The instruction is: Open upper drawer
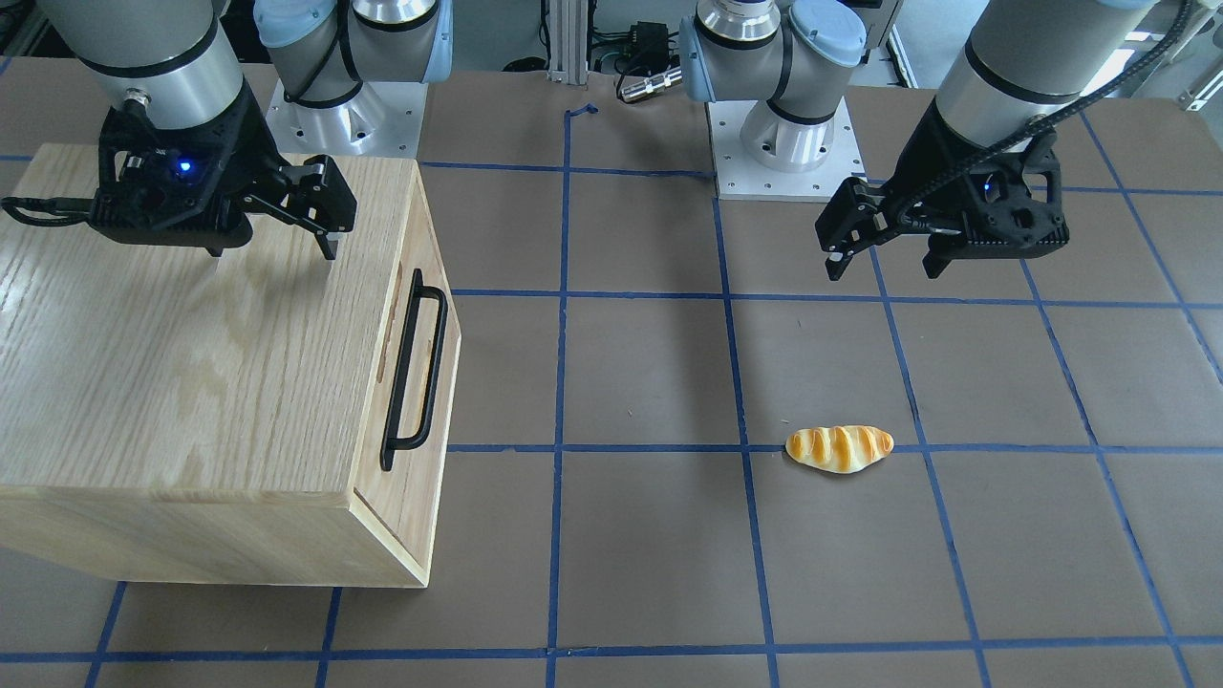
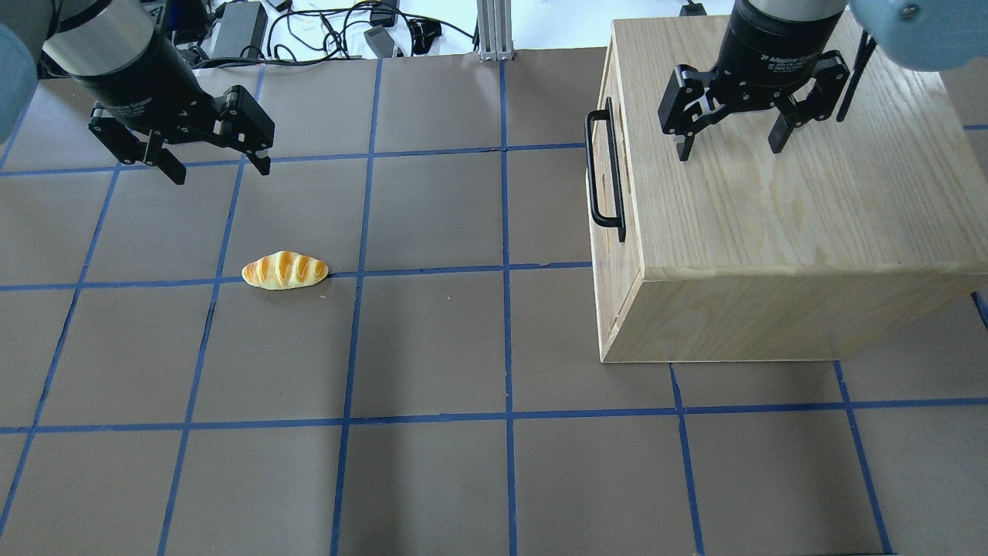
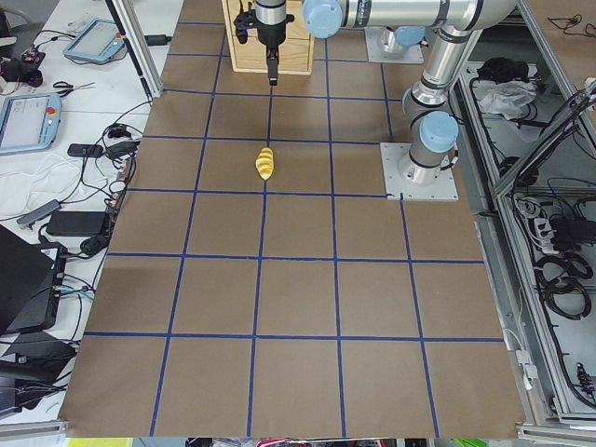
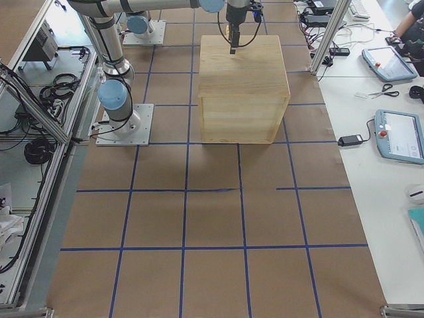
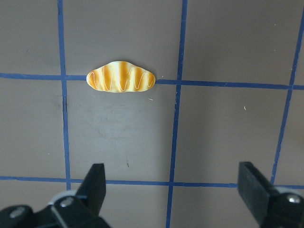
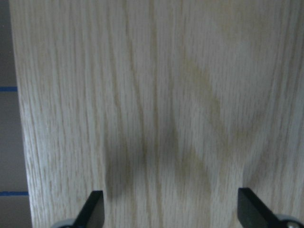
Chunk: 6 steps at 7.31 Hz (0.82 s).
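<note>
The upper drawer's front [image 2: 612, 85] faces the table's middle, flush with the oak cabinet [image 2: 772, 224]. Its black bar handle [image 2: 592, 170] also shows in the front-facing view [image 1: 432, 368]. My right gripper [image 2: 729, 150] hangs open and empty just above the cabinet's top, behind the handle side; its wrist view shows only wood grain between the fingers [image 6: 90, 211]. My left gripper [image 2: 221, 174] is open and empty over the table, far from the cabinet.
A toy bread roll [image 2: 284, 270] lies on the brown table near the left gripper and shows in the left wrist view [image 5: 121, 78]. Blue tape lines grid the table. The arms' bases [image 1: 788, 143] stand at the robot's edge.
</note>
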Motion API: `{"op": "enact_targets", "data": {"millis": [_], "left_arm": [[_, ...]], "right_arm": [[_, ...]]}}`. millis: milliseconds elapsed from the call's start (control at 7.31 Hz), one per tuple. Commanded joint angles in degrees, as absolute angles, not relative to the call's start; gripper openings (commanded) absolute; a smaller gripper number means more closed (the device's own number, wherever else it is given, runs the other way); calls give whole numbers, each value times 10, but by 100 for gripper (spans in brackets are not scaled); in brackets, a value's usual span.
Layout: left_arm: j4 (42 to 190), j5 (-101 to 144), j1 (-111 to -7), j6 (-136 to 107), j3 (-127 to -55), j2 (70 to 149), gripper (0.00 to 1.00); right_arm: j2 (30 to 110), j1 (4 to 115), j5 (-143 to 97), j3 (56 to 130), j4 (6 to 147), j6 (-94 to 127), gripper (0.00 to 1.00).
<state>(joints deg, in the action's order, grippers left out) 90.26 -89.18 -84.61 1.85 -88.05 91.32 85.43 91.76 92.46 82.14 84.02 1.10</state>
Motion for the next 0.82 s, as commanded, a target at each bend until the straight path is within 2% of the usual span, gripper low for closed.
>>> {"op": "enact_targets", "data": {"millis": [0, 684], "left_arm": [[899, -892, -846, 18, -889, 911, 100], [887, -900, -843, 18, -883, 923, 100]], "right_arm": [[854, 918, 925, 821, 840, 11, 100], [854, 918, 925, 821, 840, 11, 100]]}}
